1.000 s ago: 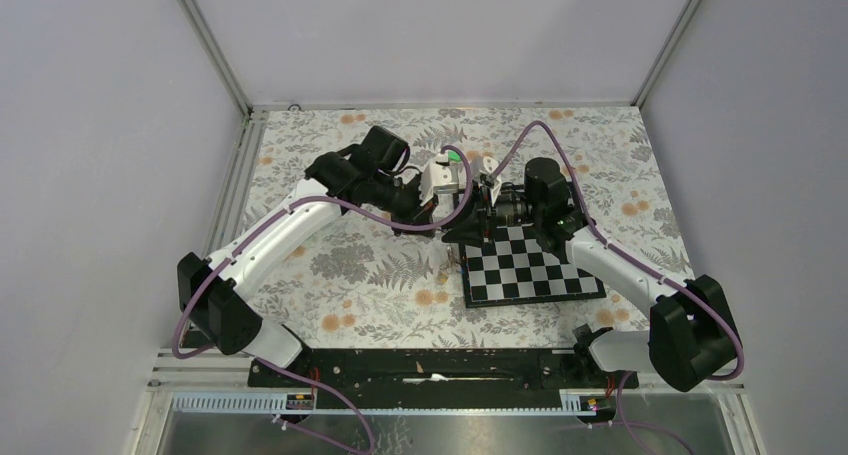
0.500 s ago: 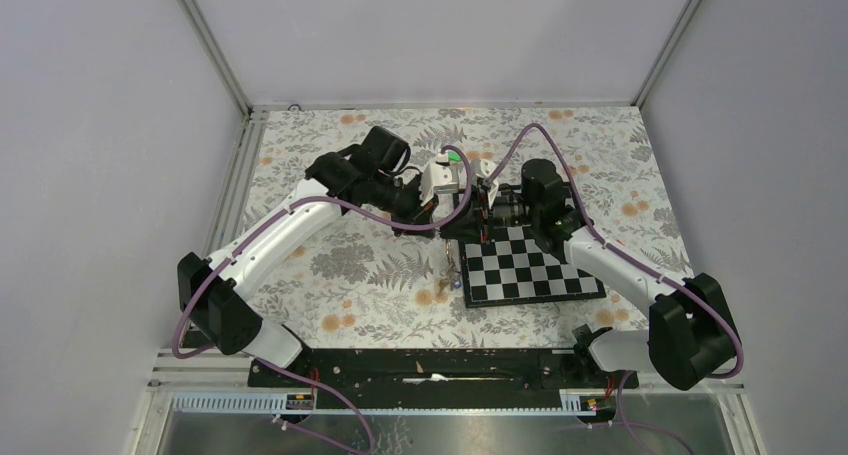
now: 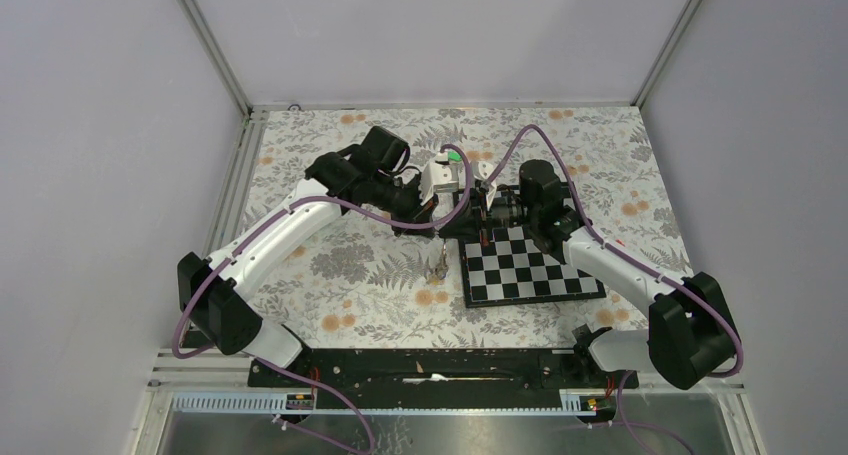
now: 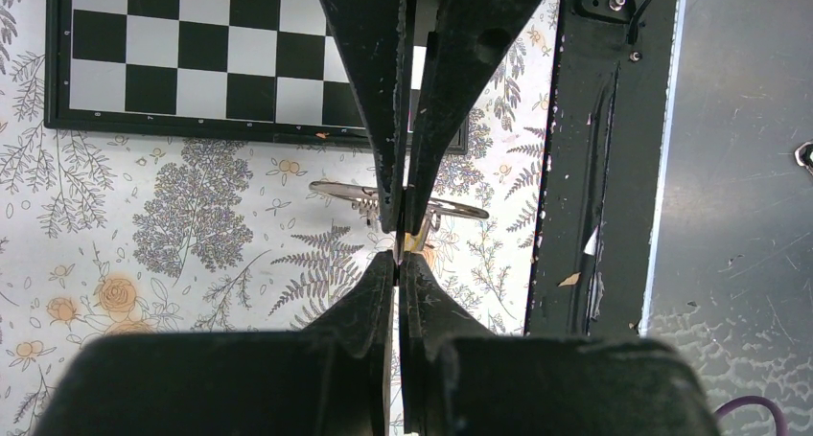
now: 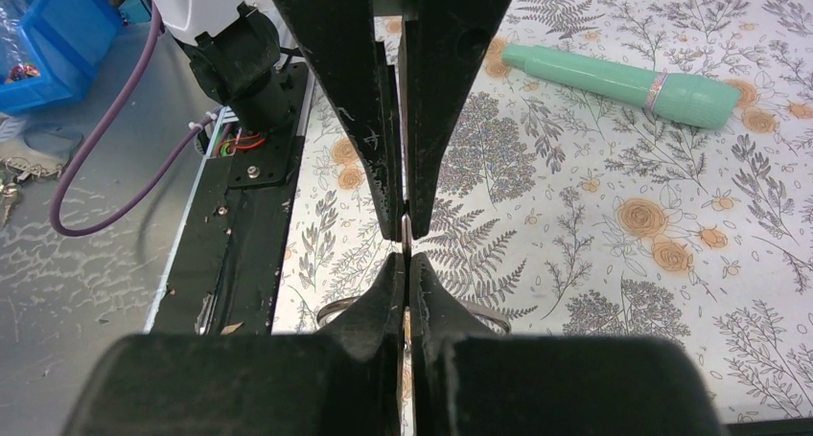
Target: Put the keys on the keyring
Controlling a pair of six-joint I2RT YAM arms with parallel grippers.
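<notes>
Floral worktop [image 3: 330, 275], chessboard [image 3: 540, 270] toward its 4 o'clock side. We see both arms meeting above board's 11 o'clock corner. We note left claw [image 4: 398, 251] pinched together on keyring [image 3: 437, 267], which dangles just off board's 9 o'clock edge. We find right claw [image 5: 406, 244] together too, thin silvery sliver between tips; what it is, we cannot tell. At 1 o'clock in right wrist view, teal stick [image 5: 623, 83] lies on worktop.

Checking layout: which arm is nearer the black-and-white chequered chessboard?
Right. The right arm crosses above the chessboard's far edge; left arm is over floral cloth, off its left edge.
</notes>
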